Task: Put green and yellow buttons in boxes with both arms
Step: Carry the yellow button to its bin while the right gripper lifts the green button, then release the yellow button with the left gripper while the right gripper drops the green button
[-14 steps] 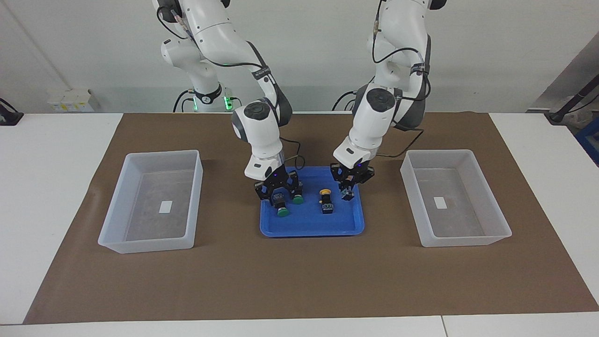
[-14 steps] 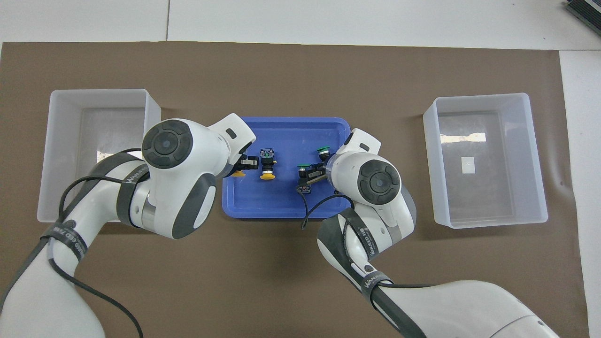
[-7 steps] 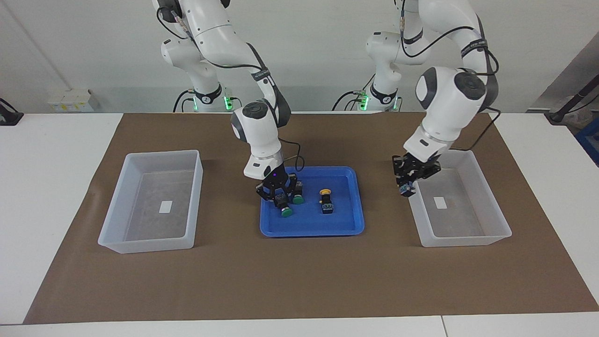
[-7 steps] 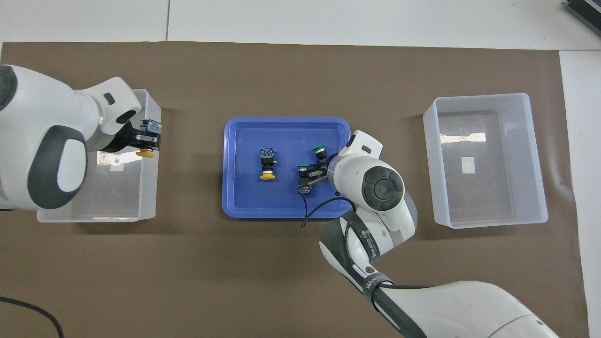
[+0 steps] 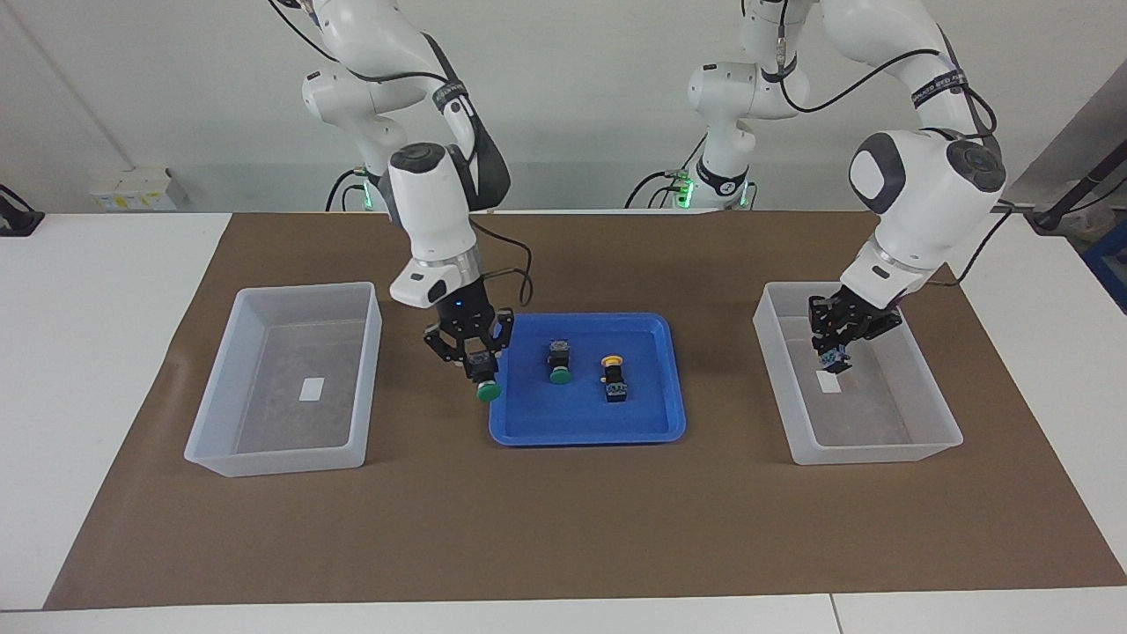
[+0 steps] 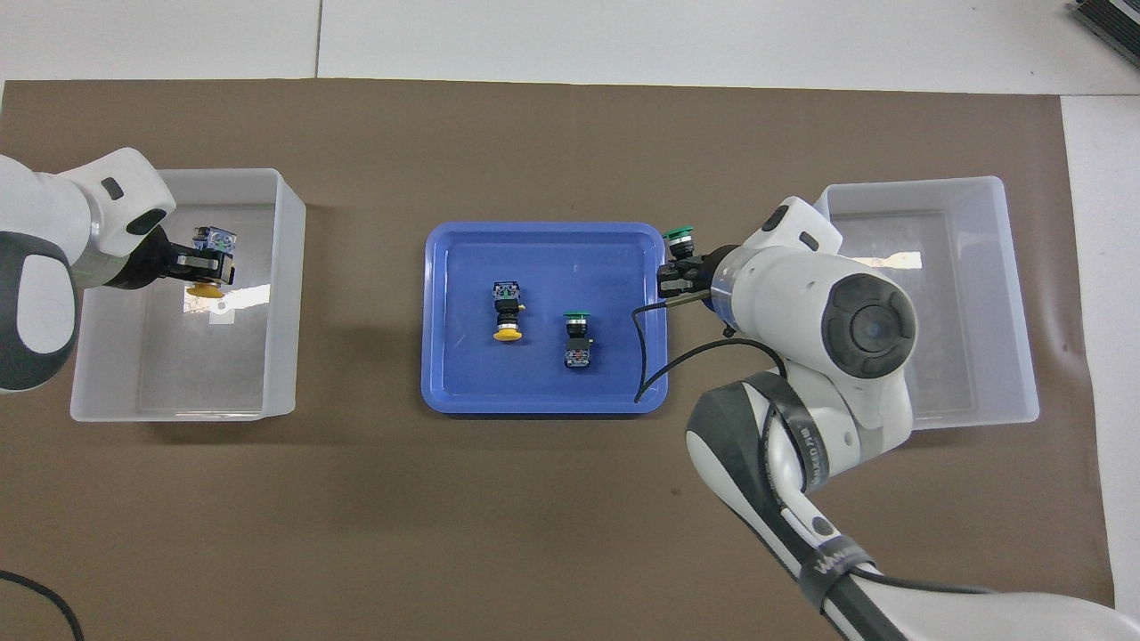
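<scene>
My right gripper [image 5: 480, 368] [image 6: 681, 269] is shut on a green button [image 5: 486, 390] [image 6: 679, 237] and holds it in the air over the blue tray's edge toward the right arm's end. My left gripper [image 5: 832, 354] [image 6: 210, 265] is shut on a yellow button [image 5: 831, 361] [image 6: 203, 290] and holds it over the inside of the box [image 5: 792, 423] [image 6: 283, 294] at the left arm's end. The other box [image 5: 282, 458] [image 6: 1011, 294] holds only its label. A green button [image 5: 558, 363] [image 6: 577, 334] and a yellow button [image 5: 613, 377] [image 6: 506, 316] lie in the tray.
The shallow blue tray [image 5: 585, 431] [image 6: 543, 401] sits mid-table between the two boxes, on a brown mat [image 5: 563, 528]. A black cable [image 6: 650, 356] from the right arm hangs over the tray's edge.
The left gripper carried the yellow button from the box's rim to over its inside. The right gripper lifted a green button out of the tray and moved it toward the right arm's end.
</scene>
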`<action>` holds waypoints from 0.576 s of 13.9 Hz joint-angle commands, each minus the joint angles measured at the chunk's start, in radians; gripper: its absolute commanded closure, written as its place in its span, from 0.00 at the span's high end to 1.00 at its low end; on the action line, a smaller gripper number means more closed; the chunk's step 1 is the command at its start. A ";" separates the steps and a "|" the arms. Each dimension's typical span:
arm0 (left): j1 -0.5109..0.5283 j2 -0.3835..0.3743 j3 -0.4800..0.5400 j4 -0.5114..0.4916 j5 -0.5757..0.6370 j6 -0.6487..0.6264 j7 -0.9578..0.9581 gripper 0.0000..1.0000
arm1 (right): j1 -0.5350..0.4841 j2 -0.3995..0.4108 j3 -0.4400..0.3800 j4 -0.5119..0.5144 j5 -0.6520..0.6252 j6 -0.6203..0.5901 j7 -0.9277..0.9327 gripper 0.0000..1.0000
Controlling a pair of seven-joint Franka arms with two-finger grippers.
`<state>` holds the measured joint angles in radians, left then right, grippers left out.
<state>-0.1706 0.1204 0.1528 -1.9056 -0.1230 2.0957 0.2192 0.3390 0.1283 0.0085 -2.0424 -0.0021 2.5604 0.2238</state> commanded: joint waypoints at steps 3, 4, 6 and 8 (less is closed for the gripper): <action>0.011 0.046 -0.010 -0.108 -0.006 0.197 -0.004 0.00 | -0.159 -0.143 0.010 -0.087 -0.019 -0.121 0.017 0.00; 0.011 0.065 -0.010 -0.118 -0.006 0.234 -0.003 0.00 | -0.184 -0.153 0.008 -0.094 -0.019 -0.141 0.012 0.00; 0.010 0.102 -0.012 -0.128 -0.006 0.291 -0.003 0.00 | -0.265 -0.165 0.010 -0.119 -0.019 -0.141 -0.042 0.00; 0.011 0.151 -0.012 -0.127 -0.009 0.346 -0.003 0.00 | -0.345 -0.171 0.010 -0.139 -0.018 -0.141 -0.165 0.00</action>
<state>-0.1643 0.2373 0.1447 -2.0270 -0.1231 2.3824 0.2181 0.0672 -0.0110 0.0048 -2.1359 -0.0069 2.4172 0.1437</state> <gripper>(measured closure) 0.674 0.608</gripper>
